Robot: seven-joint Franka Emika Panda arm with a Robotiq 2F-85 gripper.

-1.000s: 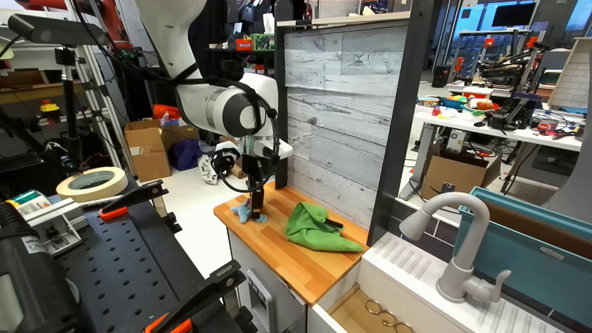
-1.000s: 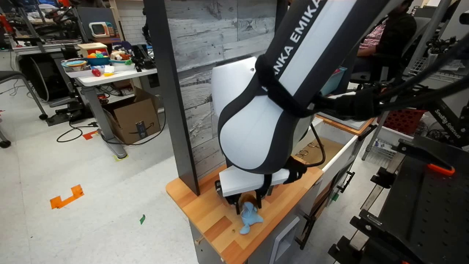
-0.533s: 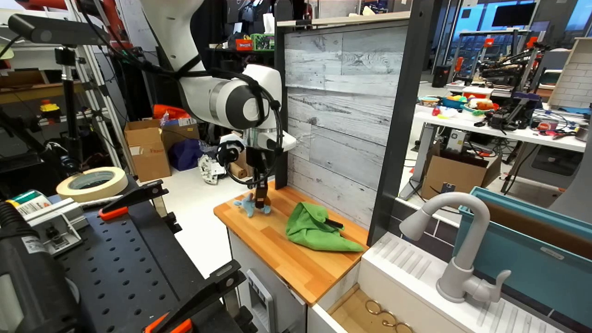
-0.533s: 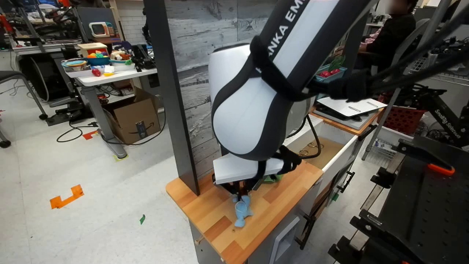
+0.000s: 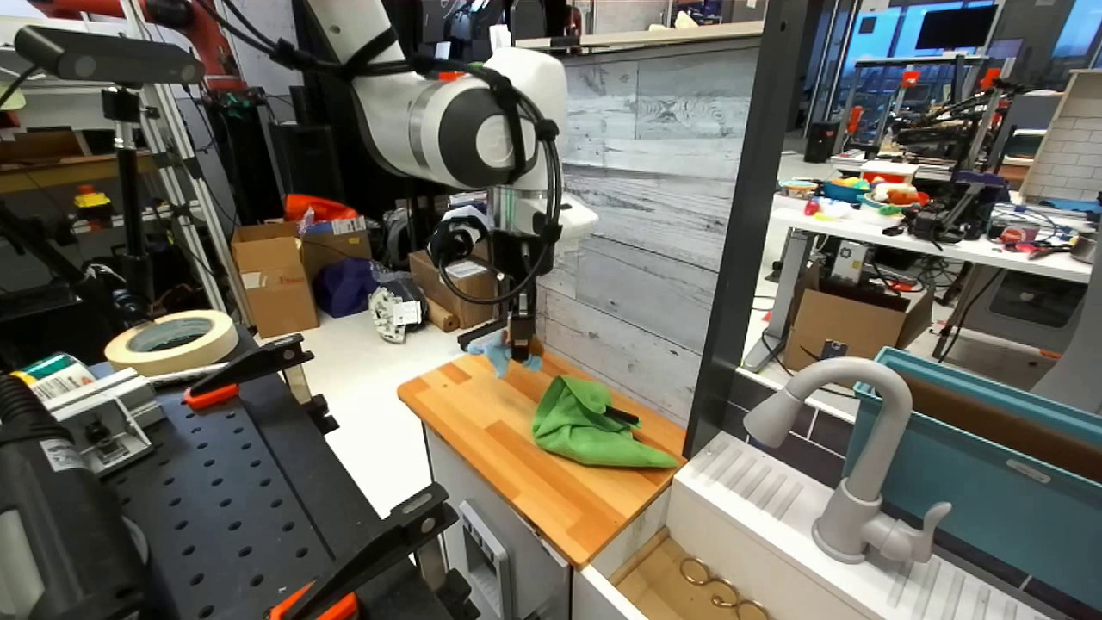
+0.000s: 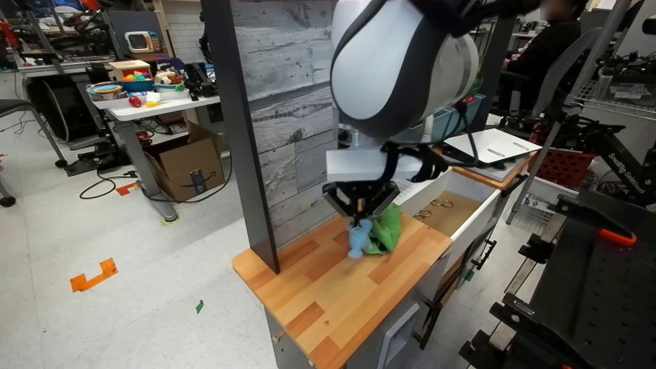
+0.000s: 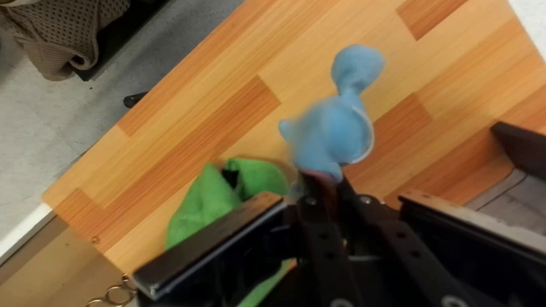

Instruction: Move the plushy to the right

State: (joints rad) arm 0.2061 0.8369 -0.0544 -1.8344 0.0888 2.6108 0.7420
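1. It's up: the blue plush (image 7: pixel 335 132) hangs in mid-air over the wooden table (image 5: pixel 525 474), a touch blurred in the wrist view, a pale curved line showing on its body.
2. And it's the gripper (image 6: pixel 359 219) holding it: jaws drawn close together, part of the plush pinched between the fingertips, the rest poking out past them.
3. Position check: the plush is over the stretch between the green cloth (image 5: pixel 577 433) and the short edge opposite the open drawer (image 6: pixel 464 207); which long edge it is nearer, I can't call from here.
4. That cloth lies crumpled near the edge lined by the grey-white plank panel (image 5: pixel 646 215), its tip running almost to the drawer-side corner; a dark piece (image 5: pixel 621 417) sticks out of its folds.
5. Follow that edge along, away from the drawer, and there's a dark post (image 6: pixel 246 154) standing upright, close to the corner.
6. Swing past the drawer-side edge in an exterior view and a grey faucet (image 5: pixel 878 456) curves over, with a teal bin (image 5: pixel 973 482) just behind it.
7. Opposite the panel, off the other long edge, comes a strip of floor (image 5: pixel 374 439), then a black bench (image 5: pixel 258 465) dotted with holes and a roll of tape (image 5: pixel 172 366) on it.
8. Background: a person (image 6: pixel 546 59) in dark clothes is seated well apart from the table.
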